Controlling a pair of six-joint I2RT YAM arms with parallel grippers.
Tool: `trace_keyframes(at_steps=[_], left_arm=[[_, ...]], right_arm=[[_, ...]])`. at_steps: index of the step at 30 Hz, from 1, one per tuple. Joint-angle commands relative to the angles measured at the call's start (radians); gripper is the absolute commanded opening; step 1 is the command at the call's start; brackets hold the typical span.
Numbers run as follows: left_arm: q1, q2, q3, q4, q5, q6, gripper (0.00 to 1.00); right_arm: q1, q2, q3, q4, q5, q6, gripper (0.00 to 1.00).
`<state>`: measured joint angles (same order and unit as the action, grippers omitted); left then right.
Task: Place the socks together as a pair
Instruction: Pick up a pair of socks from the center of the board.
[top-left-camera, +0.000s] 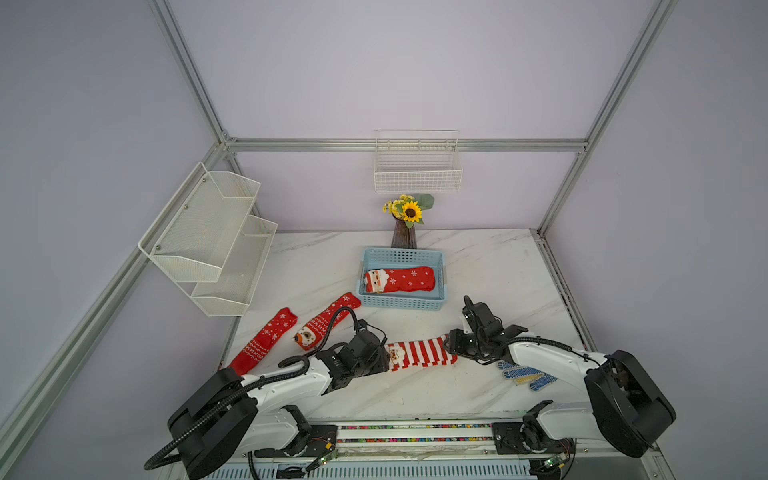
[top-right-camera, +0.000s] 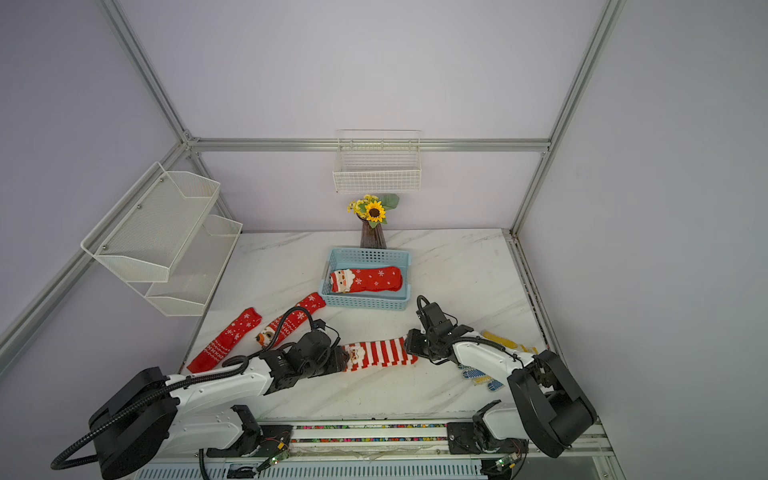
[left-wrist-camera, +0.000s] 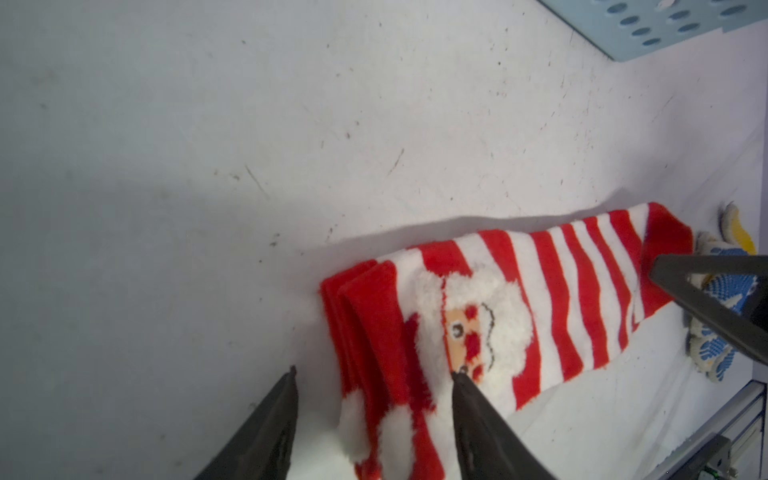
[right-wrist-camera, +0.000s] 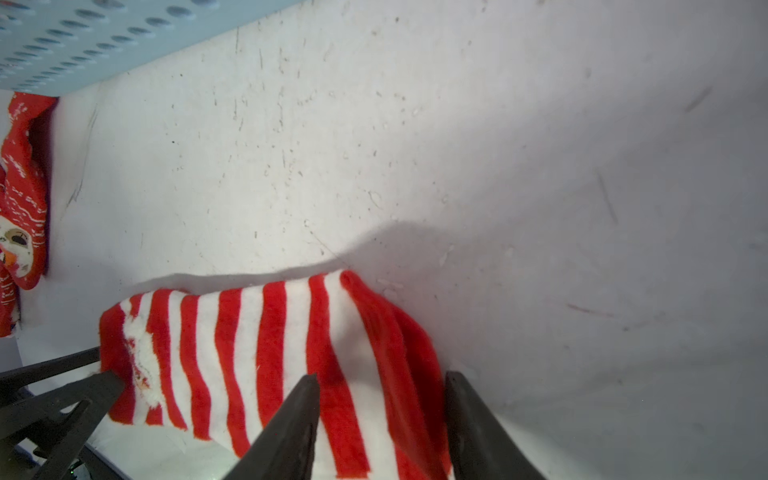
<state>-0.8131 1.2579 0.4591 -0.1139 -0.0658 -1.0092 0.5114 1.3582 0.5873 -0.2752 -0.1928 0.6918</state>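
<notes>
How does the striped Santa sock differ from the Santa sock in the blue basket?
Pattern: the striped sock has red and white bands, while the basket sock is plain red with white snowflakes.
Place: the striped sock lies on the table, while the basket sock lies inside the blue basket.
Shared: both are red, bear a Santa face and lie flat.

Pale lilac walls (top-left-camera: 374, 62) are framed by aluminium bars (top-left-camera: 311, 144); a white mesh shelf (top-left-camera: 208, 224) and wire basket (top-left-camera: 417, 174) are hung above the marble-look tabletop (top-left-camera: 498, 270), all pretty evenly lit.
</notes>
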Motion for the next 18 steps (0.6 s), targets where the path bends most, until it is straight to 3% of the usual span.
trace_keyframes(at_steps=[1, 4, 13, 14, 18], left_arm=[[-0.002, 0.052, -0.011, 0.029, 0.002, -0.035, 0.53], [-0.002, 0.078, -0.004, 0.04, 0.004, -0.041, 0.45], [-0.001, 0.065, 0.082, -0.069, -0.023, 0.014, 0.03], [-0.001, 0.057, 0.095, -0.093, -0.028, 0.025, 0.0], [-0.001, 0.01, 0.147, -0.174, -0.036, 0.066, 0.0]], right_arm=[[0.006, 0.033, -0.012, 0.035, -0.003, 0.017, 0.52], [0.012, 0.051, -0.015, 0.051, -0.002, 0.017, 0.46], [0.042, -0.04, -0.02, 0.095, 0.019, 0.013, 0.05], [0.046, -0.064, -0.021, 0.094, 0.023, 0.007, 0.01], [0.062, -0.158, -0.033, 0.111, 0.018, -0.005, 0.0]])
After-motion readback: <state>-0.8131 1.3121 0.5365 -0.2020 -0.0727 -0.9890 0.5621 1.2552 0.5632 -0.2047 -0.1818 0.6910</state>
